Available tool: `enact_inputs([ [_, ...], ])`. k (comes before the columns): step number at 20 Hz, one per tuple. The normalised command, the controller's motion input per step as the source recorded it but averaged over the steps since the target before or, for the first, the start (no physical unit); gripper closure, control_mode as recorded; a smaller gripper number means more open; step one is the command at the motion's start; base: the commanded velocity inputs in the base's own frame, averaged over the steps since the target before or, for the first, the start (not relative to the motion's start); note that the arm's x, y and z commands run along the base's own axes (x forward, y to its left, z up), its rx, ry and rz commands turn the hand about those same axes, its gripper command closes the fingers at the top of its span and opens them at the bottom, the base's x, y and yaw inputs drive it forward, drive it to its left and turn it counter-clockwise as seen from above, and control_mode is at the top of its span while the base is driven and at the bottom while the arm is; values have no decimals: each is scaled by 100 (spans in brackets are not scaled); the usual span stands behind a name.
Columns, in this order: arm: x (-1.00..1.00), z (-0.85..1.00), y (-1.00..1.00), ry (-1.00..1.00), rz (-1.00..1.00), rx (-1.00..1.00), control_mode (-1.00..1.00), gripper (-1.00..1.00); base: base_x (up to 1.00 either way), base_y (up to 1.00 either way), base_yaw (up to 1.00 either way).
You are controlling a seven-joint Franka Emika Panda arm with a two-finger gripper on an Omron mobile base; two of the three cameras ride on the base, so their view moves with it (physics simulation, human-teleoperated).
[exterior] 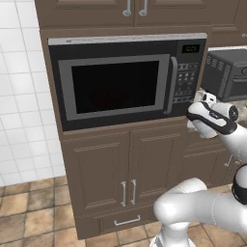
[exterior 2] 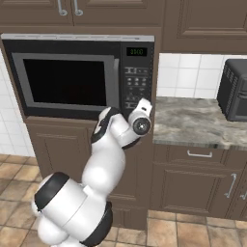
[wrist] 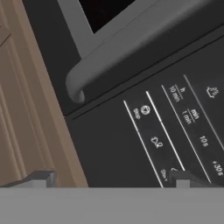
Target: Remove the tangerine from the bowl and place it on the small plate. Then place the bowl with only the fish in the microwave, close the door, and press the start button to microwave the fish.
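Hand view: wide-open claw [wrist: 109, 179] close before black built-in microwave's [exterior: 126, 81] keypad [wrist: 175, 127], beside grey bar handle [wrist: 131, 52] of shut door [exterior: 113, 87].

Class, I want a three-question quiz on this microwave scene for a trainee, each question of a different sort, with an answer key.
1. True or false: the microwave door is shut.
2. The pincer points at: A) the keypad, B) the toaster oven, C) a drawer.
3. Fill in: the pincer's jaws stand ____ and hold nothing.

Key: 1 true; 2 A; 3 open.
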Motion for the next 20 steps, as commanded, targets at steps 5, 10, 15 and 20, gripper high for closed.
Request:
enact_inputs([
  [5,36,-8,-2,0,0,5,-100,-100,0,0,0],
  [10,21,-5,-17,0,0,6,-100,-100,0,0,0],
  [15,32,-11,-5,0,0,5,-100,-100,0,0,0],
  [20,42,-20,0,0,0,5,-100,-100,0,0,0],
])
